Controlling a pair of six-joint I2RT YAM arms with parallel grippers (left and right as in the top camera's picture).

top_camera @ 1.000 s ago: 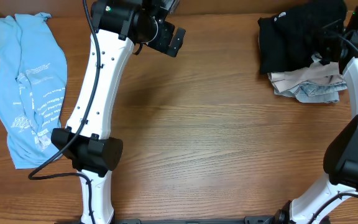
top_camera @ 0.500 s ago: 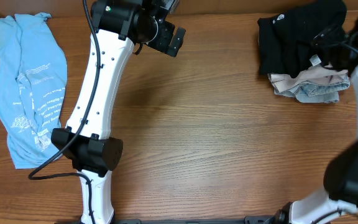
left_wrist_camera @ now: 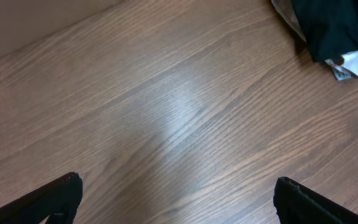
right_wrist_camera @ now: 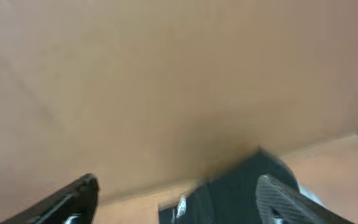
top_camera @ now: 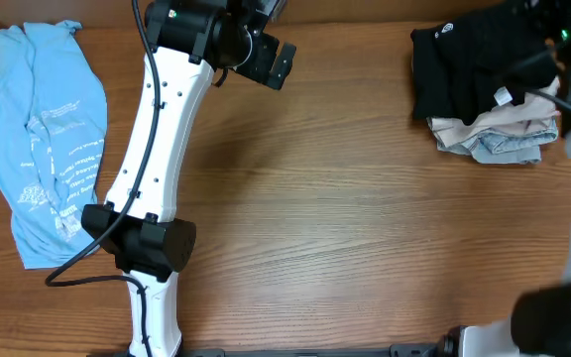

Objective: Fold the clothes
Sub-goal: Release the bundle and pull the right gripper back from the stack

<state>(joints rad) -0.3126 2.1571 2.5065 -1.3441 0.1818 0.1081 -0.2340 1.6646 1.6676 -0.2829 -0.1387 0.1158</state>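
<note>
A wooden table [top_camera: 345, 218] is seen from above. A blue tee [top_camera: 43, 139] with white print lies crumpled lengthwise at the table's far left. In the top right corner sits a bunched black shirt [top_camera: 464, 64] with a small white logo. It lies partly over a beige cloth [top_camera: 459, 129] and a pale grey-blue cloth [top_camera: 509, 149], which stick out along its near edge.

The left arm [top_camera: 157, 129], white with black joints, reaches up the left-centre of the table. The left gripper [left_wrist_camera: 176, 199] hovers over bare wood, well apart from the tee and the pile, its fingers spread wide and empty.

The right gripper [right_wrist_camera: 179, 202] is at the top right, above the black shirt. Its wrist view is blurred, but the fingers seem well apart with nothing clamped between them, and black cloth shows beyond them.
</note>
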